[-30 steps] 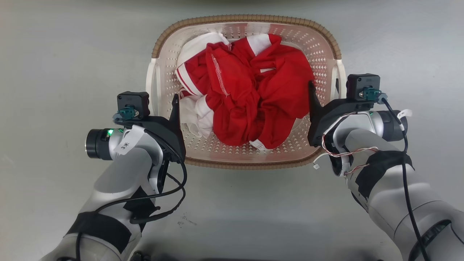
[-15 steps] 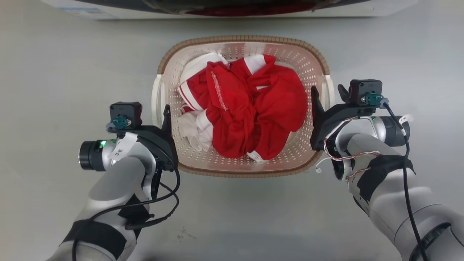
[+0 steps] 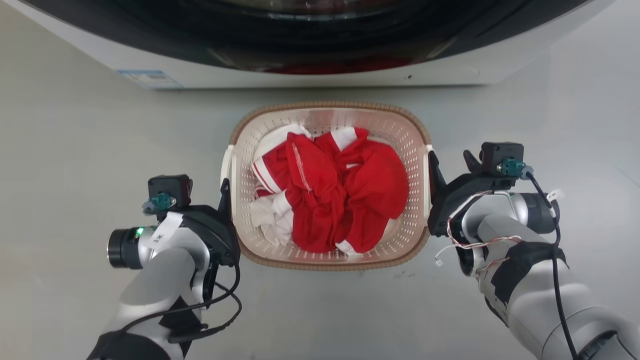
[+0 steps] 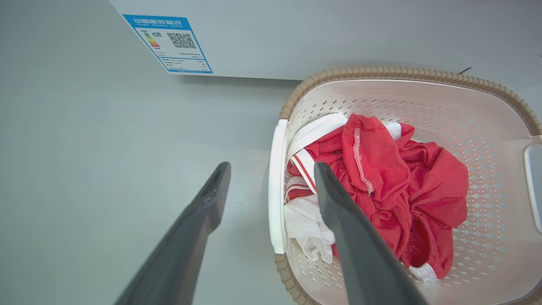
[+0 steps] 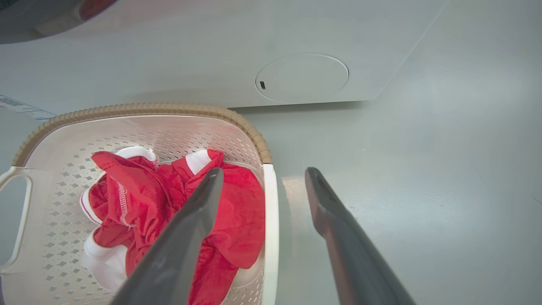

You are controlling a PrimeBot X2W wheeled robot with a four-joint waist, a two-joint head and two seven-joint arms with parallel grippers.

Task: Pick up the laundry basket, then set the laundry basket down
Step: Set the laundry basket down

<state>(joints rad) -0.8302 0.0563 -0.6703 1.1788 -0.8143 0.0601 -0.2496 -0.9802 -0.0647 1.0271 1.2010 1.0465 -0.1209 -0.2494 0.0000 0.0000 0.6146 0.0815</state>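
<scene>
Laundry basket [image 3: 320, 106] is sitting on the grey floor [image 3: 75, 150], centre of the head frame, just below the white washing machine [image 3: 450, 75] that is running across the top edge. It is sitting level, with a small gap to the machine front. Red and white clothes [image 3: 340, 200] are lying bunched inside, below rim height.

Left gripper [image 4: 271, 178]: fingers are standing wide open and straddling the basket's left white handle [image 4: 277, 186]. The outer finger is hanging over the floor at centre-left of the left wrist frame, with a clear gap to the handle. The inner finger is hanging over the clothes inside the wall. Nothing is clamped.

Right gripper [image 5: 263, 173]: same setup, mirrored. Fingers are spread wide around the right white handle [image 5: 271, 220], the inner one over the red cloth, the outer one over the floor at centre-right of the right wrist frame. It is not gripping anything. Cannot tell whether either inner finger is touching the cloth.

A blue-edged label [image 4: 169, 44] is showing on the machine front, upper left of the left wrist frame. A round cover [image 5: 302, 76] is showing at upper centre of the right wrist frame.
</scene>
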